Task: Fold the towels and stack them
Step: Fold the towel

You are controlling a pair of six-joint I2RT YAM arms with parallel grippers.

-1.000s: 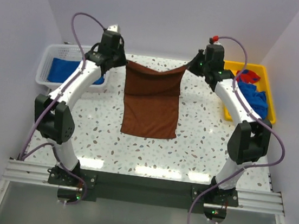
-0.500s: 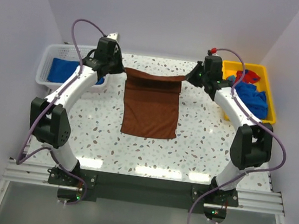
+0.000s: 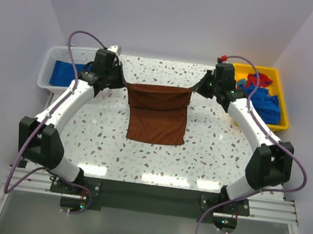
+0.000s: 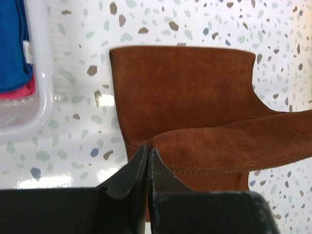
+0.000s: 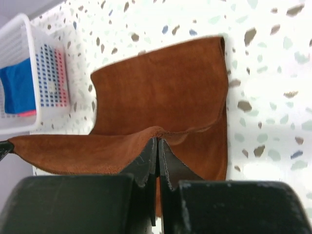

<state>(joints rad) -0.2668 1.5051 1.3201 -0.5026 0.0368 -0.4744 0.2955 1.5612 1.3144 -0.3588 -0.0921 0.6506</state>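
1. A rust-brown towel [image 3: 157, 120] lies in the middle of the surface [image 3: 215, 153]. Its near part is flat, and its far edge is lifted and strung between the two arms.
2. The left jaws, on the left arm [image 3: 70, 102], are pinched together on the far left corner of that towel. The right jaws, on the right arm [image 3: 247, 119], are clamped on the far right corner. Both wrist views show cloth nipped at the very tips.
3. To my eye this is the first fold in hand: the raised far edge hangs over the flat part but is not yet laid down on the near edge.
4. In the white basket [image 3: 52, 61] at the far left sits a blue towel [image 3: 65, 72] that looks folded, with a strip of pinkish red under it. Some of the stack seems done.
5. In the yellow tray [image 3: 263, 69] at the far right lie a crumpled blue heap [image 3: 263, 104] and a red cloth [image 3: 259, 80], well apart from the brown one. Those look left to fold.
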